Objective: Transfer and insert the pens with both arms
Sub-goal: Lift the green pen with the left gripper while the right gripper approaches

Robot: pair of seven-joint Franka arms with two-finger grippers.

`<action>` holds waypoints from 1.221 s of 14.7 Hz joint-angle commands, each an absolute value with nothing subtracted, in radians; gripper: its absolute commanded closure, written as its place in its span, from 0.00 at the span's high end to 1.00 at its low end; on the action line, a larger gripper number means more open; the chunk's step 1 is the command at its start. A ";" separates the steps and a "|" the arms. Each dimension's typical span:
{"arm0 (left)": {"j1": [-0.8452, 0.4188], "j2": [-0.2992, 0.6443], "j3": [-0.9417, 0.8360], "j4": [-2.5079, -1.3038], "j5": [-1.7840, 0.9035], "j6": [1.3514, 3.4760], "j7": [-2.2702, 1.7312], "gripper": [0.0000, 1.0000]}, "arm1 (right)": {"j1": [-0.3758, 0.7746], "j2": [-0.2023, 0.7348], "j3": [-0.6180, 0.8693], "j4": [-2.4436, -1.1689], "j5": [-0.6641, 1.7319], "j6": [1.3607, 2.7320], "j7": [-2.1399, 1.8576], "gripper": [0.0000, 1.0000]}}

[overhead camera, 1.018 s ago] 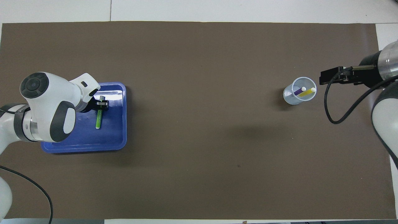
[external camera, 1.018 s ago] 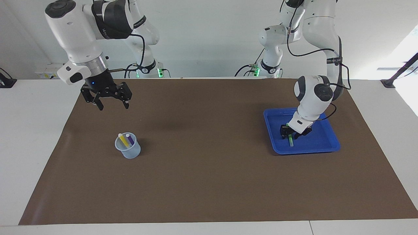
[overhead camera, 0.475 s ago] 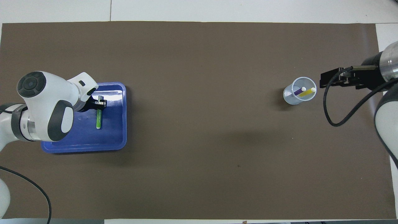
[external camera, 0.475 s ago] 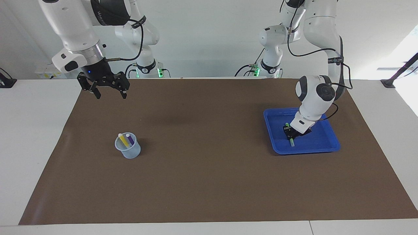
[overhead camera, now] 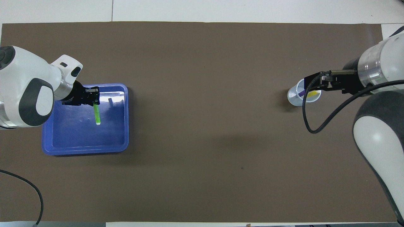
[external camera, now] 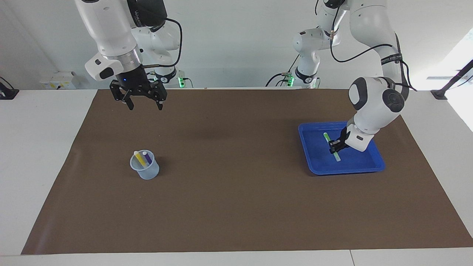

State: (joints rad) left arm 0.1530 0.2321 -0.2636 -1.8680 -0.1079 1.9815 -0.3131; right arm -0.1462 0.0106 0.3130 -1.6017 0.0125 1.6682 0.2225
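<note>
Pen — green pen pinched crosswise in my left gripper over the blue tray; right gripper spread, empty — cup at its end.

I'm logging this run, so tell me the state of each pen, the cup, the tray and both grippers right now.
Green pen: held by the left gripper, over the tray.
Yellow pen: standing in the cup.
Purple pen: standing in the cup.
Cup: upright on the mat.
Tray: flat on the mat.
Left gripper: shut on the green pen.
Right gripper: open, raised, holding nothing.
</note>
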 commanded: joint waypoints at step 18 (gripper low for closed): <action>-0.121 0.054 -0.311 -2.020 -1.139 2.121 -1.414 0.00 | 0.041 0.009 0.254 -1.647 0.396 1.888 0.520 1.00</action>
